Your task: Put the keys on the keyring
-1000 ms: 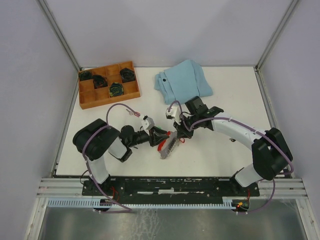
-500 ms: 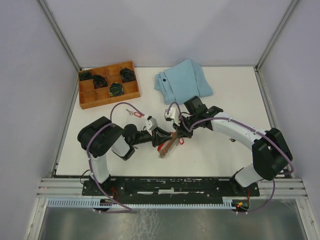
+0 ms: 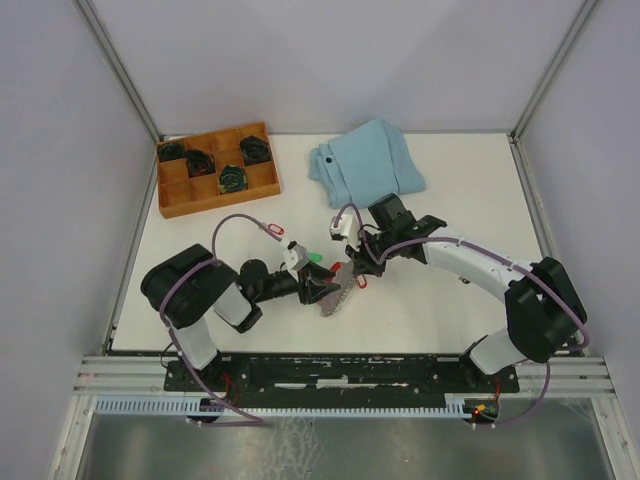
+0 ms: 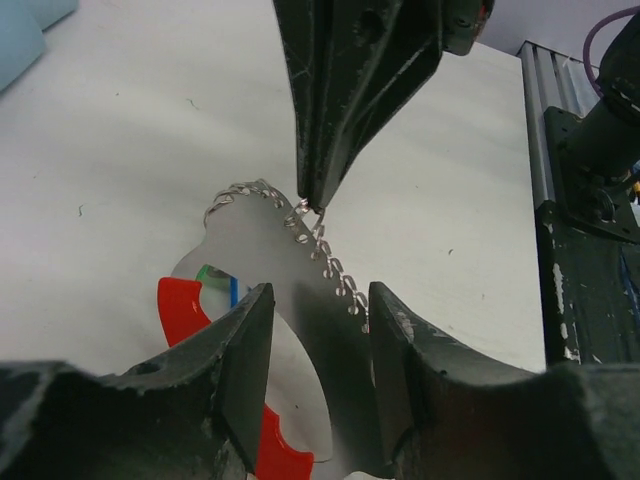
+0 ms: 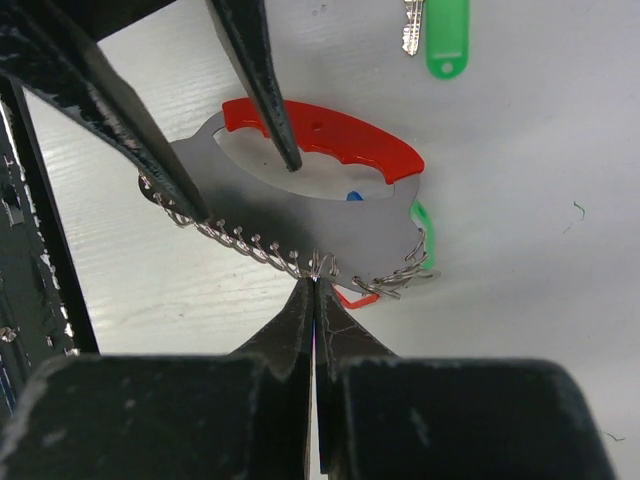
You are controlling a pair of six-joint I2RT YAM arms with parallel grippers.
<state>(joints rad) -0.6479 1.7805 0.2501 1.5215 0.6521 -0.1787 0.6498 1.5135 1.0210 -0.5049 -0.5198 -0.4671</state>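
The keyring (image 3: 338,294) is a grey plate with a red handle (image 5: 330,135) and a row of silvery loops (image 4: 330,262). My left gripper (image 3: 322,288) is part open across the plate (image 4: 275,240), one finger (image 5: 262,95) through the handle opening and the other at the loop edge. My right gripper (image 3: 352,268) is shut, its tips (image 5: 317,280) pinching one loop in the row. Green (image 5: 421,226), red (image 5: 356,297) and blue tags hang at the keyring's end. A green-tagged key (image 5: 446,34) lies loose on the table beside it (image 3: 315,257). A red-tagged key (image 3: 271,228) lies further left.
A wooden compartment tray (image 3: 170,200) holding black items stands at the back left. A folded light-blue cloth (image 3: 365,160) lies at the back centre. The metal rail (image 4: 575,250) at the table's near edge runs by the arms' bases.
My left gripper has shifted slightly toward the near edge, uncovering the green-tagged key on the table. My right gripper has stayed at the loops.
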